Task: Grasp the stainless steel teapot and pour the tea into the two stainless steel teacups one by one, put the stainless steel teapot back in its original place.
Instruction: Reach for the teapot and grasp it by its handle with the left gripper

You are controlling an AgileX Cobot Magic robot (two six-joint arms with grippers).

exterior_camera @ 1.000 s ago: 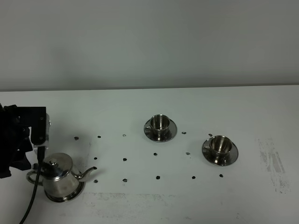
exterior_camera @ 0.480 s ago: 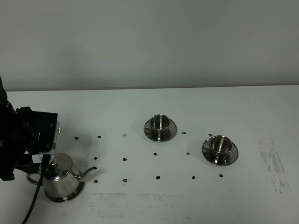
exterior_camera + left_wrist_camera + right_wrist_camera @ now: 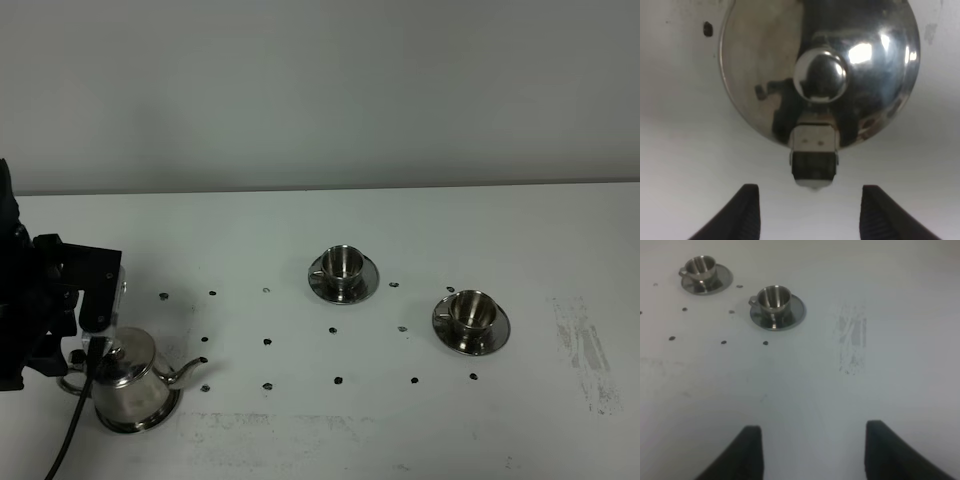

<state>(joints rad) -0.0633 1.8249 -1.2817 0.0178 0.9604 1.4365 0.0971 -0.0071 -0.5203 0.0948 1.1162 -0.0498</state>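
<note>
The stainless steel teapot (image 3: 127, 385) stands at the table's front left, spout pointing right, on a round steel plate whose rim (image 3: 168, 410) shows at its base. My left arm (image 3: 60, 300) hangs over the pot's handle side. In the left wrist view the teapot (image 3: 765, 75) is seen from above and the left gripper (image 3: 812, 212) is open, its fingers either side of the loop handle (image 3: 814, 155) and apart from it. Two steel teacups (image 3: 343, 262) (image 3: 470, 310) sit on saucers at the middle and right. The right gripper (image 3: 812, 455) is open and empty. No tea shows.
Small dark marks (image 3: 268, 342) dot the white table between the teapot and the cups. A scuffed patch (image 3: 585, 350) lies at the right. The table's far edge meets a plain wall. In the right wrist view both cups (image 3: 700, 265) (image 3: 774, 296) stand far ahead.
My left arm has moved only slightly over the teapot's handle. The teapot and cups have not moved.
</note>
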